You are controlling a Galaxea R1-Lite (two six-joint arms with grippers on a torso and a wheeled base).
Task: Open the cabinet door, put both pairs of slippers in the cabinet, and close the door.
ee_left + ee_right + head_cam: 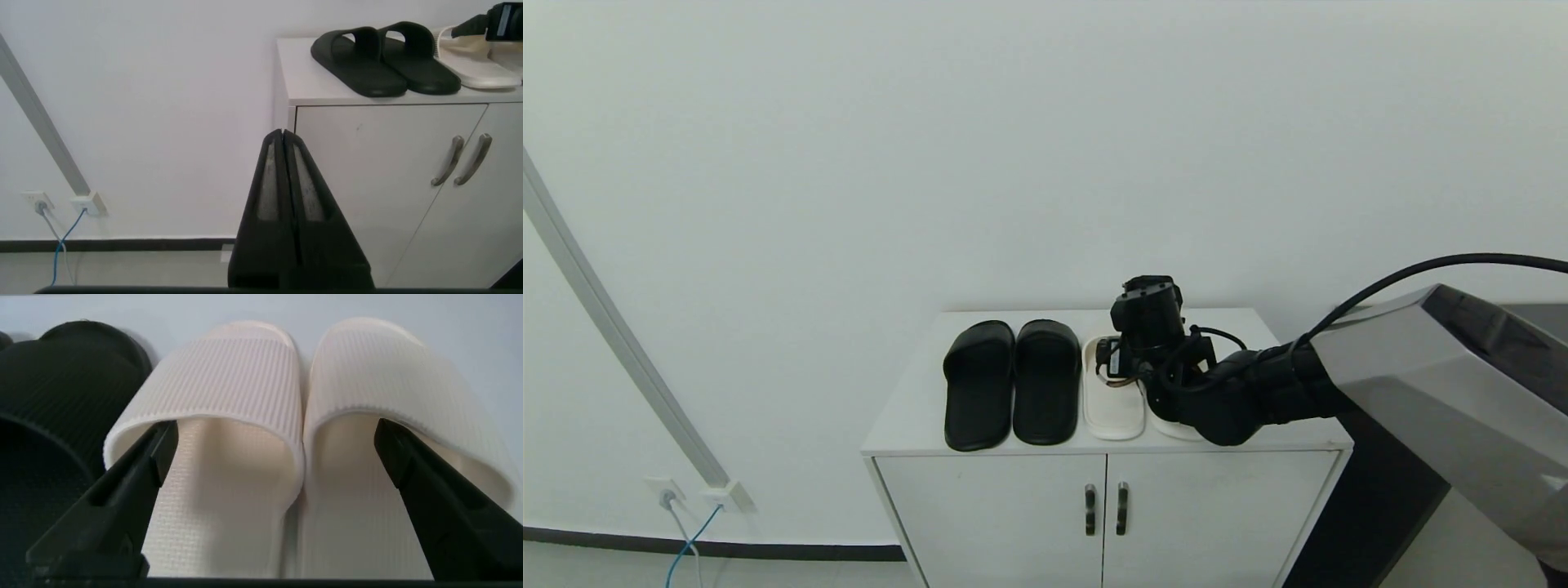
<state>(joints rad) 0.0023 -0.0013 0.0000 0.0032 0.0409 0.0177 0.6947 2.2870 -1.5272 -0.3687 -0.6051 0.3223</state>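
A white cabinet with a flat, smooth top is seen against a plain white wall. Its two doors are shut. Two small, dark, curved handles are set side by side where the doors meet.

Both pairs of slippers are laid on the cabinet top, toes toward the wall. The black slippers are placed toward the robot's left. They are rounded, thick and dull, with a wide band over each one. The white slippers are placed just beside them on the right, and the two are pressed together along their inner sides. Their bands are marked with fine ribs, and their soles are covered in a tiny bumpy grid.

The right gripper is held low over the toe end of the white slippers. Its jaws are spread wide apart. One black finger is poked under the outer edge of one band, and the other finger is poked under the outer edge of the other band, so both slippers lie between the jaws. Whether the bands are touched cannot be told.

The left gripper is held low, out from the cabinet's left front corner. Its two long, black, wedge-shaped fingers are pressed flat together.
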